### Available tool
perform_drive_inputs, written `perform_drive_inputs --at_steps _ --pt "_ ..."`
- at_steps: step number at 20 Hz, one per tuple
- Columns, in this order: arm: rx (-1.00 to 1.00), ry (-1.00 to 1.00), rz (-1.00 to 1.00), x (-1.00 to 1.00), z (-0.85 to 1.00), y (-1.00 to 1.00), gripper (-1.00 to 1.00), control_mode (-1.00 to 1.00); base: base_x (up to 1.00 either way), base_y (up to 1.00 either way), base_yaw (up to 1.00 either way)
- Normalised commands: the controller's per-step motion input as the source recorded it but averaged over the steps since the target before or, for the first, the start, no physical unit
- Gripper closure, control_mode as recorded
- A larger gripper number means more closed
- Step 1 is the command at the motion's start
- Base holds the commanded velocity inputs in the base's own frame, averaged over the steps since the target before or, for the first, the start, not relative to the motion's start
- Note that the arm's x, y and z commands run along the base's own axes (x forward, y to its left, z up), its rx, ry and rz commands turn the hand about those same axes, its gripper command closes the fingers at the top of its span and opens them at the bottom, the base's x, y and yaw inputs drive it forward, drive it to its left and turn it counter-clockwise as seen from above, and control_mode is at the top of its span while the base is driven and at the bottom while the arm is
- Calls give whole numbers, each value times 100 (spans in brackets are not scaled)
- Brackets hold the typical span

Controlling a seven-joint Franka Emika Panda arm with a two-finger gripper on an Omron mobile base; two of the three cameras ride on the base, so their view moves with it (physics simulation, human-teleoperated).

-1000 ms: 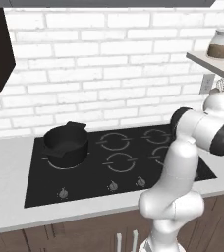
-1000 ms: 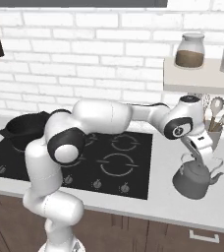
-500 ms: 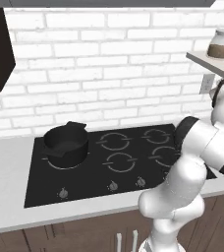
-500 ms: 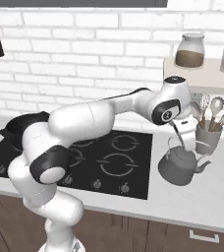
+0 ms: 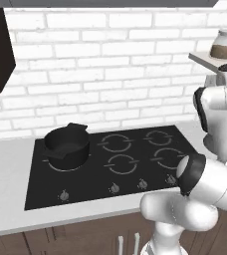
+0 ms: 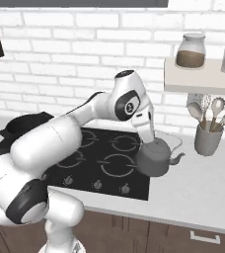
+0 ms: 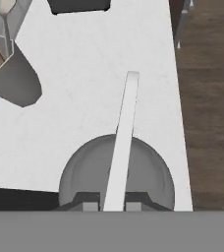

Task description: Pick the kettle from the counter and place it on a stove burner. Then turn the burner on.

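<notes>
The tool (image 6: 148, 134) is clamped on the kettle's (image 6: 154, 157) wire handle, presumably so it hangs level, at centre right of the right base view over the cooktop's (image 6: 109, 163) right edge. The nearest stove burner (image 6: 117, 164) lies bare just left; the pot (image 5: 66, 144) sits far left.

A pale counter (image 5: 11, 169) on dark brown cabinet fronts (image 6: 183, 237) carries a black cooktop (image 5: 105, 169), with a black pot (image 5: 66, 145) on its rear left ring. A grey utensil cup (image 6: 207, 140) stands right of the cooktop.
</notes>
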Motion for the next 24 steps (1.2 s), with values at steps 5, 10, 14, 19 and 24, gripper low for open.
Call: perform_drive_inputs --at_steps 5,10,14,19,24 --pt "-14 -18 -19 17 6 93 100 -100 0 0 0" --pt "-11 -9 -18 33 0 65 100 -100 0 0 0" --pt "-10 0 -13 57 -6 50 100 -100 0 0 0" --pt "-8 3 -9 53 -10 25 100 -100 0 0 0" --pt "-4 5 -5 59 -16 12 100 -100 0 0 0"
